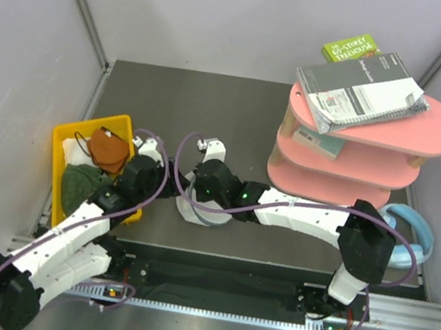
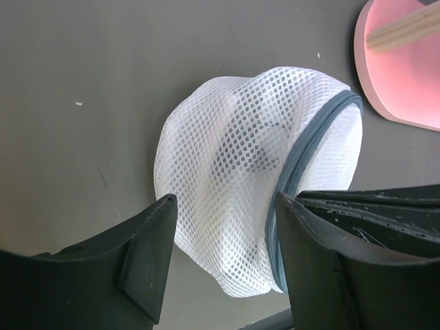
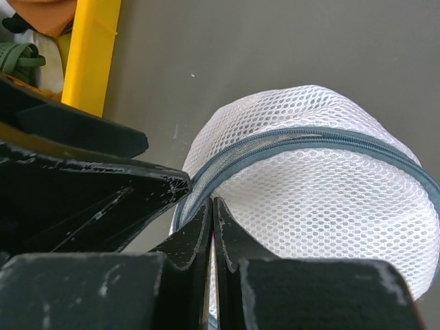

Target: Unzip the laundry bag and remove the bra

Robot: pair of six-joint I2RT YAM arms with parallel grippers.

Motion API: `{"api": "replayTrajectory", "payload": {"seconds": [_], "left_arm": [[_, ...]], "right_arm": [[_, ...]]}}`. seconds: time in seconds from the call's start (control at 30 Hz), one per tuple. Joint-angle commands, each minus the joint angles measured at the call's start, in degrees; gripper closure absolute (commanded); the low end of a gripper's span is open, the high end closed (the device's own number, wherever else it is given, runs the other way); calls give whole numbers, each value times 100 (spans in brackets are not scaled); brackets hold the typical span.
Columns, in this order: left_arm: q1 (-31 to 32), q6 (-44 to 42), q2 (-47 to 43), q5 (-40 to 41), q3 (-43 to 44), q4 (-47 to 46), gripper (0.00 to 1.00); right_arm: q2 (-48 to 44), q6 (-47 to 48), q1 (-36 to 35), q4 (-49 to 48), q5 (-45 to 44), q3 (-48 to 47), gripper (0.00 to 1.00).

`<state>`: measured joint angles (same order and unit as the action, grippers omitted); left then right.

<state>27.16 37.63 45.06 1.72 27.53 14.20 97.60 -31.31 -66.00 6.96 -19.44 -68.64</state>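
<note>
The laundry bag (image 2: pixel 234 165) is a white mesh dome with a grey-blue zipper line (image 3: pixel 309 137), lying on the dark table. In the top view it (image 1: pixel 193 209) is mostly hidden under both grippers. My left gripper (image 2: pixel 223 227) is open at the bag's edge, with its fingers not yet closed on it. My right gripper (image 3: pixel 212 206) is shut at the zipper rim, its tips pressed together on the zipper line; the pull itself is hidden. Only a faint greyish shape shows through the mesh, so the bra cannot be made out. In the top view the two grippers meet, the left (image 1: pixel 167 190) and the right (image 1: pixel 191 197).
A yellow bin (image 1: pixel 65 147) at the left holds a rust-orange cloth (image 1: pixel 109 149) and a dark green cloth (image 1: pixel 80 184). A pink tiered shelf (image 1: pixel 357 158) with books (image 1: pixel 360 87) stands at the back right. Pale blue headphones (image 1: pixel 413 227) lie at the right.
</note>
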Motion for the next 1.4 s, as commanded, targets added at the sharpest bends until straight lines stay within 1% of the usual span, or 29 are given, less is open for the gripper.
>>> {"api": "replayTrajectory", "payload": {"seconds": [0.0, 0.17, 0.2, 0.5, 0.6, 0.63, 0.73, 0.77, 0.83, 0.87, 0.9, 0.97, 1.1, 1.27, 1.37], "left_arm": [[-9, 52, 100, -136, -107, -707, 38], [-9, 78, 135, -338, -186, -874, 42], [-9, 87, 135, -347, -195, -883, 44], [0, 166, 231, -523, -441, -1287, 48], [0, 157, 249, -549, -485, -1358, 57], [0, 166, 249, -593, -511, -1375, 62], [-9, 192, 170, -812, -634, -1770, 77], [0, 236, 170, -857, -652, -1823, 88], [-9, 263, 144, -892, -687, -1868, 98], [-9, 271, 135, -875, -696, -1868, 100], [0, 272, 117, -857, -705, -1859, 100], [-9, 272, 91, -813, -740, -1842, 100], [-9, 280, -14, -752, -784, -1789, 100], [-9, 263, -67, -682, -811, -1745, 100], [-9, 228, -67, -637, -793, -1701, 100]], "right_arm": [[-312, -68, -62, -169, -86, 105, 100], [-321, -103, -54, -213, -69, 149, 100], [-329, -103, -54, -221, -51, 158, 100], [-365, -139, -62, -274, 2, 193, 100], [-391, -165, -54, -292, 2, 211, 100], [-400, -165, -62, -301, 2, 228, 100], [-435, -200, -54, -336, 37, 246, 100], [-435, -209, -54, -344, 54, 255, 99], [-453, -235, -54, -362, 81, 272, 94], [-453, -253, -54, -380, 116, 272, 92], [-444, -279, -54, -388, 125, 281, 90], [-453, -305, -54, -415, 151, 299, 89], [-400, -358, -62, -415, 230, 290, 79], [-277, -385, -71, -415, 379, 246, 74], [-224, -411, -115, -424, 415, 229, 69]]}}
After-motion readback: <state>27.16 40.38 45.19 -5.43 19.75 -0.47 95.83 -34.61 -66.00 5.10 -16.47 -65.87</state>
